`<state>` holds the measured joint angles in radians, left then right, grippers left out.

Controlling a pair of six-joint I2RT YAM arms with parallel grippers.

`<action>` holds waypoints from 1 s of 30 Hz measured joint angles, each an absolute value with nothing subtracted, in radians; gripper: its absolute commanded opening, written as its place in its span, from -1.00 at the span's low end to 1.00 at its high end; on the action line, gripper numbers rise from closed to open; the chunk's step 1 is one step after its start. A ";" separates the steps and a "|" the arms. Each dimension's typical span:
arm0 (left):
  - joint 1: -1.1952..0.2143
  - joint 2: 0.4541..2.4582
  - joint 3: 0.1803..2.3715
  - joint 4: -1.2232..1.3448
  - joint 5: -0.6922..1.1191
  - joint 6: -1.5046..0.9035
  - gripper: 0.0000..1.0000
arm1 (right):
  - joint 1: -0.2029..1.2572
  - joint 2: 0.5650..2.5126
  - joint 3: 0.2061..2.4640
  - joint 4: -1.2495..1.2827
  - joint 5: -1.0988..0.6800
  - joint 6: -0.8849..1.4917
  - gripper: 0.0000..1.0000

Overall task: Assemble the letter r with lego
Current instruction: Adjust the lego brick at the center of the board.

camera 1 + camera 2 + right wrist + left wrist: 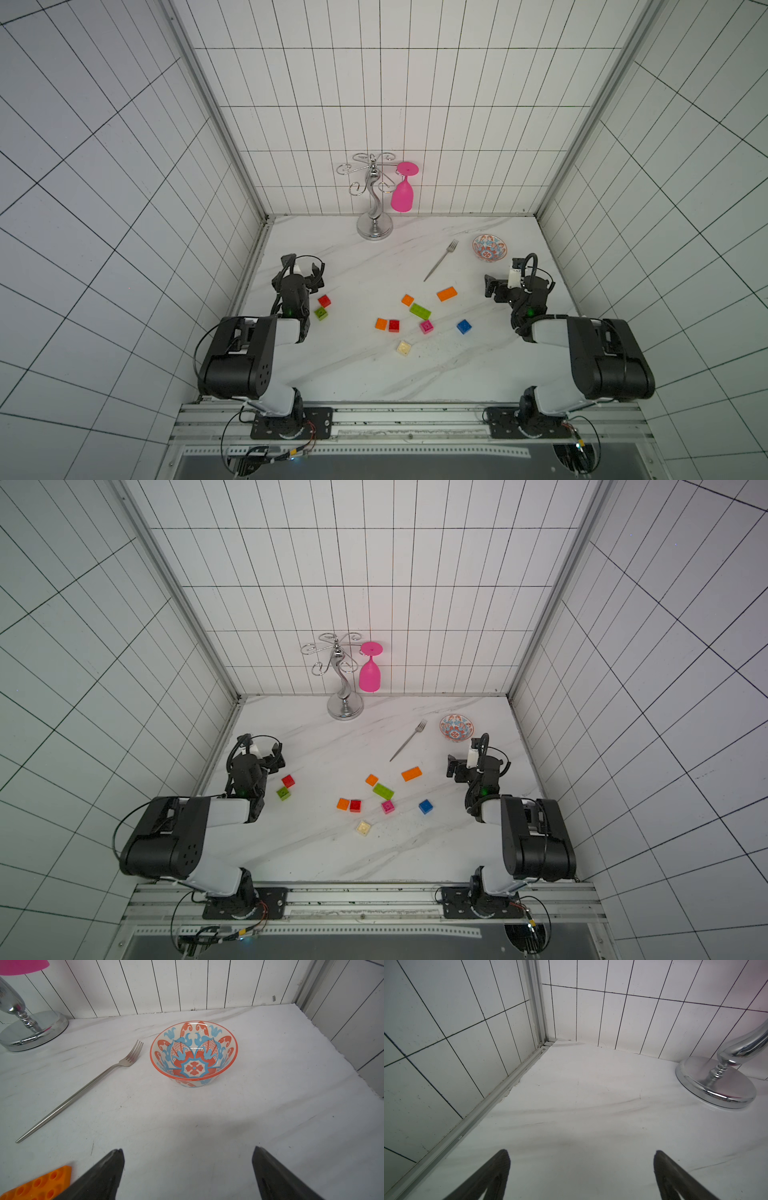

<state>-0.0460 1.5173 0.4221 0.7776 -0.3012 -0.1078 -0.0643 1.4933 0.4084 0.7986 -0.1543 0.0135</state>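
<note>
Marble-veined white surface carries everything, and no part of the letter exists yet: judging by the scatter, the whole build is left to do. The left pincer and the right pincer each stand with jaws wide apart, holding nothing. A chrome glass rack, with a pink wine glass hung upside down on it, stands well ahead of both pincers. A patterned bowl and a fork lie just ahead of the right pincer. Of the lego, the long orange brick lies just beside the right pincer on its inner side, and the long lime green brick is a little further inward. Between the two pincers lie the far orange square, pink square, blue square and cream square. There too the near orange square and middle red square sit side by side, apparently touching. The outer red square and lime green square sit just behind the left pincer, near its arm. None appears stacked.
</note>
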 measured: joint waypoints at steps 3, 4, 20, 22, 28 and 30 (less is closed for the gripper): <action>-0.127 1.399 0.424 0.691 -0.401 -0.096 0.97 | -0.062 1.375 0.405 0.740 -0.145 0.014 0.98; -0.158 1.348 0.434 0.649 -0.434 -0.095 0.97 | -0.056 1.322 0.405 0.720 -0.138 0.017 0.98; -0.265 1.180 1.001 -0.260 -0.567 -0.539 0.96 | 0.094 0.896 0.589 0.173 -0.095 0.308 0.98; -0.313 1.179 1.031 -0.352 -0.562 -0.590 0.96 | 0.101 0.880 0.634 0.088 -0.092 0.346 0.98; -0.603 1.151 1.037 -0.538 -0.607 -0.672 0.96 | 0.097 0.885 0.765 -0.126 0.013 0.536 0.98; -0.656 1.143 1.037 -0.575 -0.598 -0.691 0.96 | 0.091 0.898 0.775 -0.172 0.012 0.567 0.99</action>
<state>-0.6563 1.1431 1.0367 -0.5747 -0.5980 -0.6907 0.0914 0.8978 0.7750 -0.1722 0.0120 0.5667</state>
